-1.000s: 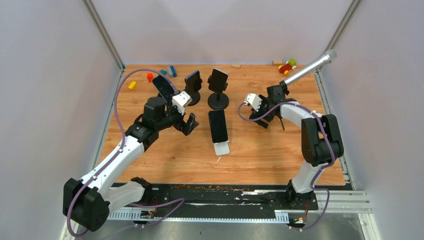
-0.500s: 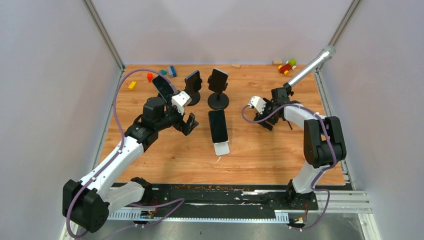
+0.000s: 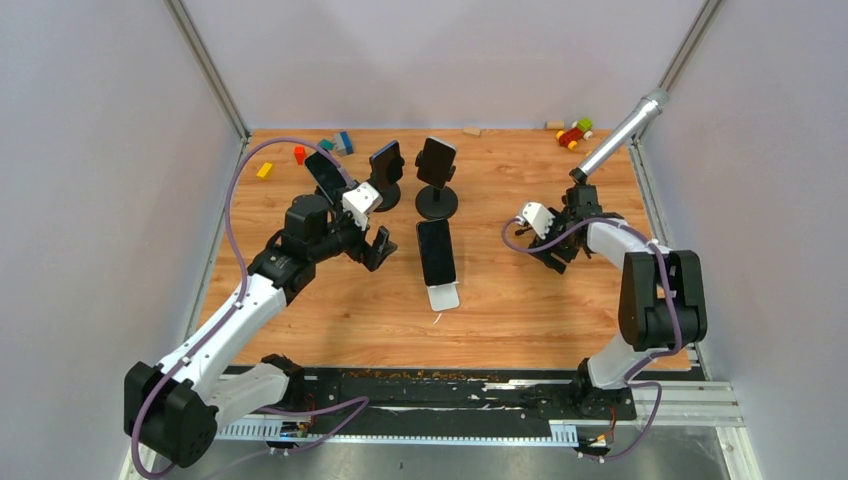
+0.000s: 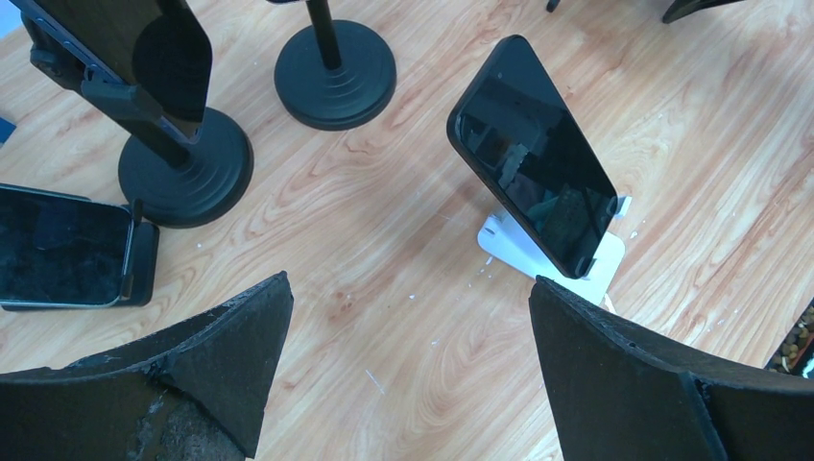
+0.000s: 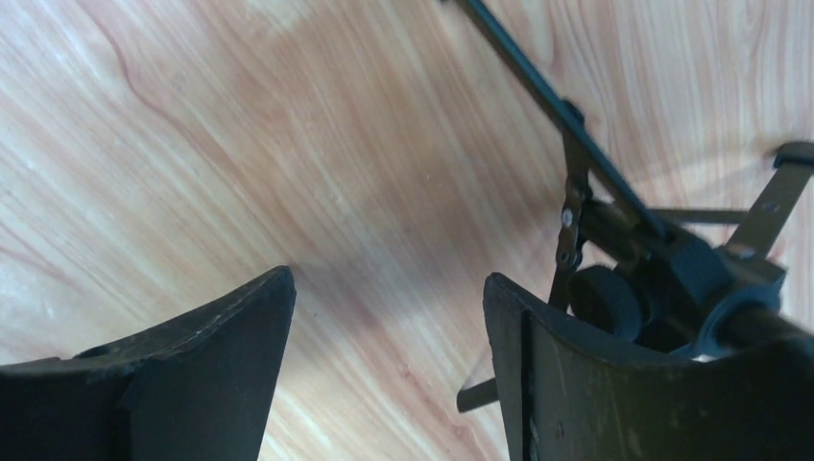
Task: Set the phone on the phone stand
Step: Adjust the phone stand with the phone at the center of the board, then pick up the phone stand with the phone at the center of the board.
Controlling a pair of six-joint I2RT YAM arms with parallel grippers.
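Grey walls close round the wooden tabletop, and on it the phone leans back on the white stand, just ahead of my left gripper and a little toward its right finger. As far as I can see, its lower edge is caught in the stand's lip. Those jaws are spread wide, with nothing between them but bare wood. My right gripper is also parted and empty, hovering low over the boards with the black tripod just beyond its right finger. I judge the placing not yet done, so the step now is to bring my right gripper to the phone. The left jaws should lift straight up before swinging — the round-based black stand sits just off the left finger, and the white one would likely tip at a nudge. On the right, I should draw back from the tripod legs rather than across them.
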